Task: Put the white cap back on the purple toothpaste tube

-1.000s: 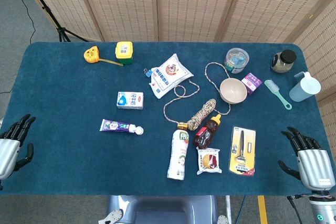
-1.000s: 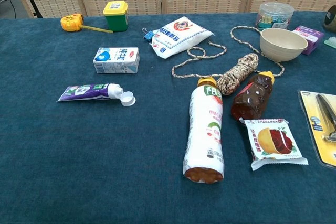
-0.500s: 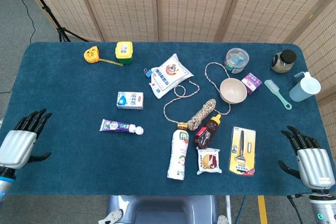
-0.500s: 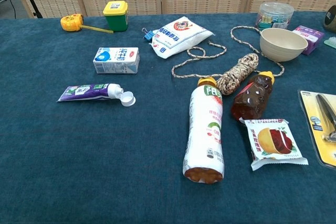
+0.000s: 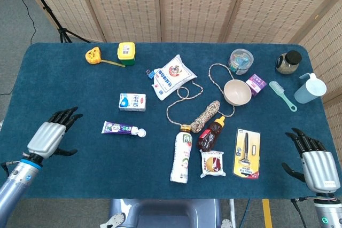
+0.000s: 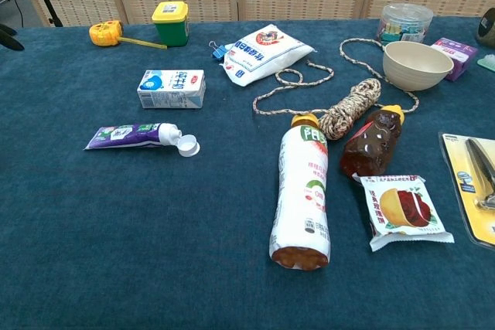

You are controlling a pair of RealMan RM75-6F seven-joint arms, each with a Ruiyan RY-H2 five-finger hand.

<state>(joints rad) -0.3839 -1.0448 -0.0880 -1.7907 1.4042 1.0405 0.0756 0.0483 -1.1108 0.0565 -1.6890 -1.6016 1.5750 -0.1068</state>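
Advancing over the bench (image 5: pixel 64 174), the left hand (image 5: pixel 51 136), empty with fingers spread, now hovers nearer the tube (image 5: pixel 118 127), whose cap (image 5: pixel 141 132) lies just beyond its nozzle. Only fingertips show in the chest view. The right hand (image 5: pixel 315 164) waits released, unmoved.

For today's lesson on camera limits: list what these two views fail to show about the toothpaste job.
- White cap: both views too small to tell if hinged to the purple toothpaste tube or loose.
- Left hand: chest view's left edge shows only fingertips.
- Right hand: outside chest view.
- Tube print: too small.
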